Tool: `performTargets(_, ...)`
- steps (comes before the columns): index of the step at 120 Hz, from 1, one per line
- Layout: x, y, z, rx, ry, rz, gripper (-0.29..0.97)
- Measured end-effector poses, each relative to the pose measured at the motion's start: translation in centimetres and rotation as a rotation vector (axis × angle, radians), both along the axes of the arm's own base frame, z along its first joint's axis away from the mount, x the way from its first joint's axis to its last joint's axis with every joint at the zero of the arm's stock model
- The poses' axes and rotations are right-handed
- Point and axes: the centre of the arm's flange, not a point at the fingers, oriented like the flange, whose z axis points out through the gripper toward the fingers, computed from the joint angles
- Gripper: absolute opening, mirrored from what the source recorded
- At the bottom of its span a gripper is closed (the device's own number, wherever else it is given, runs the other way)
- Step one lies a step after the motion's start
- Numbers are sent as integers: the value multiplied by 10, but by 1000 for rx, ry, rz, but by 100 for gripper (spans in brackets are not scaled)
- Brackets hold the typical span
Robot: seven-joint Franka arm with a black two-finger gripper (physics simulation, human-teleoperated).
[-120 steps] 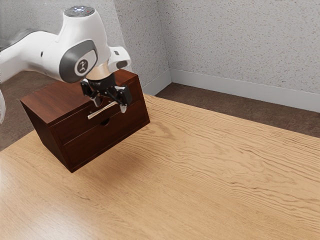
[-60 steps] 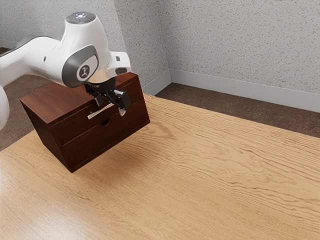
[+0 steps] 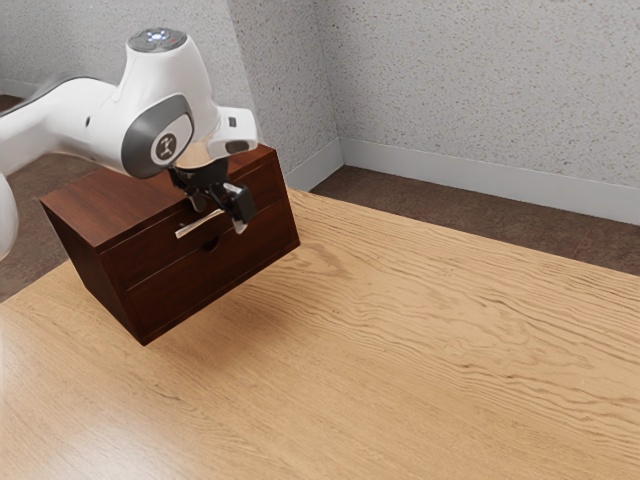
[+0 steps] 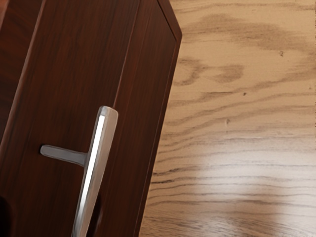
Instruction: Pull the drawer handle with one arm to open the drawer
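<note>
Dark reddish-brown wooden drawer chest point(image 3: 150, 255), smooth with a low sheen. Its bar handle point(image 4: 94, 173) is silvery metal, glossy along one edge. The desk point(image 3: 420, 340) is pale, strongly grained wood, softly shiny. The arm point(image 3: 90, 120) is smooth white and grey plastic. The wall point(image 3: 480, 80) looks speckled and rough.

1 dark-wood drawer cabinet point(image 3: 110, 200), w/ 2 drawer fronts: upper drawer front point(image 3: 150, 250), lower drawer front point(image 3: 230, 262). 1 silver bar handle point(image 3: 198, 225), 1 mounting post point(image 4: 61, 154) seen on it in wrist view. 1 white arm point(image 3: 90, 120), 1 black gripper point(image 3: 228, 212). 1 oak tabletop point(image 3: 400, 350).
</note>
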Motion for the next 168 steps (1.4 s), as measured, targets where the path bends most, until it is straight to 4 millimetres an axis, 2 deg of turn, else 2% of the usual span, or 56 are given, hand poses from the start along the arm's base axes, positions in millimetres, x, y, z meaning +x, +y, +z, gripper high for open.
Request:
performTargets(13, -1, 1, -1, -1, 3, -7, 56)
performTargets(37, -6, 16, -6, -12, 13, 12, 50)
performTargets(69, -8, 12, -15, -13, 15, -6, 42)
performTargets(137, -14, -17, -21, -4, 3, -44, 29)
performTargets(168, -15, -35, -22, -1, -3, -58, 30)
